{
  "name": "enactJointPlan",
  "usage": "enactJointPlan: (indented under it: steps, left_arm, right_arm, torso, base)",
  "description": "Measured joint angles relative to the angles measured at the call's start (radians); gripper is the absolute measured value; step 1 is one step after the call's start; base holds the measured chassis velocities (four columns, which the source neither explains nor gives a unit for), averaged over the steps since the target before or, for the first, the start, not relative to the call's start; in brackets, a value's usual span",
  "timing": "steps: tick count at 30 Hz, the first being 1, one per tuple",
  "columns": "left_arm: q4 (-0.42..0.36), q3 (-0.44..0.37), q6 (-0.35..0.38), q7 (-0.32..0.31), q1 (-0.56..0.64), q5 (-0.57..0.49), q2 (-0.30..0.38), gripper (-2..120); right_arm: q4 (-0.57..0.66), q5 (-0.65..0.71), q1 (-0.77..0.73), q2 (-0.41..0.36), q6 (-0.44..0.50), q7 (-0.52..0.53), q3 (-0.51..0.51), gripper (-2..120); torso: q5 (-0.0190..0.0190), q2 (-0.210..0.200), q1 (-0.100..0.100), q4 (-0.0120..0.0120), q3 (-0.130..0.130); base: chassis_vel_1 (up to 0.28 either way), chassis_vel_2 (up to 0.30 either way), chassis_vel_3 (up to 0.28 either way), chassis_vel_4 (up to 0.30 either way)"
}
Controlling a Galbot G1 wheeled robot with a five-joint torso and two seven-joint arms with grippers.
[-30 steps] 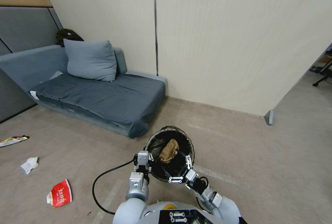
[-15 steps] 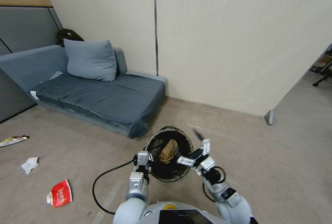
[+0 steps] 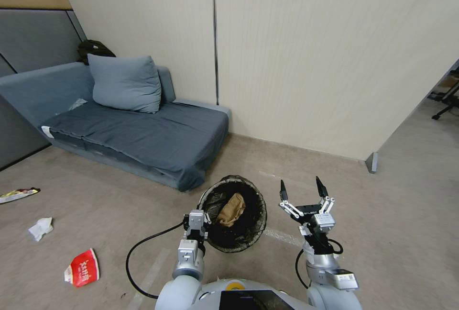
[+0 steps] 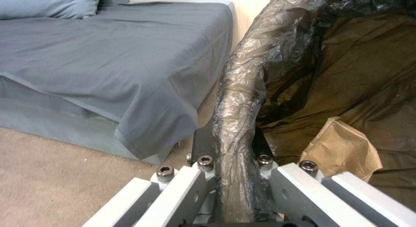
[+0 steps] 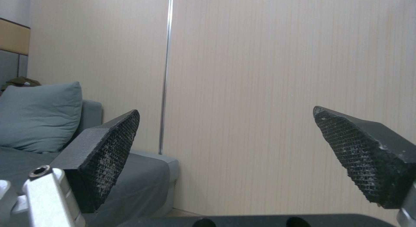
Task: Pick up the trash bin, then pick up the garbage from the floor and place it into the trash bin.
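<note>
My left gripper (image 3: 197,219) pinched the trash bin (image 3: 234,212) rim, bin at my front. Right gripper (image 3: 306,194) hung spread and empty beside it. Tan paper (image 3: 231,208) was in; red wrapper (image 3: 82,268) looked next, needing a reach down left.

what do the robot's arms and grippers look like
Both arms are silver-grey metal with rounded light-grey shoulders. The left gripper has silver bars with black screws. The right gripper has silver linkages and dark wedge-shaped fingers with cross-hatched pads. A black cable loops from the left arm, another from the right wrist.
</note>
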Motion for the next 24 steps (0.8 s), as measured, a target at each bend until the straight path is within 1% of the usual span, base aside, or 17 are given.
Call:
enactJointPlan:
  steps: [12,18,24]
  left_arm:
    - [-0.006,-0.004,-0.005,-0.004,0.000,-0.027,0.003,0]
    - [-0.006,-0.004,-0.006,-0.007,-0.002,-0.029,0.001,0]
    - [-0.005,-0.004,-0.006,-0.011,-0.004,-0.031,-0.002,0]
  right_arm:
    - [-0.016,-0.001,-0.002,0.002,0.016,-0.005,0.001,100]
    - [-0.017,0.021,0.000,0.002,0.017,-0.009,0.000,100]
    - [-0.018,0.003,0.005,0.001,0.017,-0.001,0.001,100]
  torso:
    - [0.0001,0.000,0.000,0.0001,0.000]
    - [0.0000,0.000,0.000,0.0000,0.000]
    - [0.0001,0.000,0.000,0.0000,0.000]
  base:
    - [0.000,0.000,0.000,0.000]
    - [0.000,0.000,0.000,0.000]
    - [0.021,0.017,0.011,0.020]
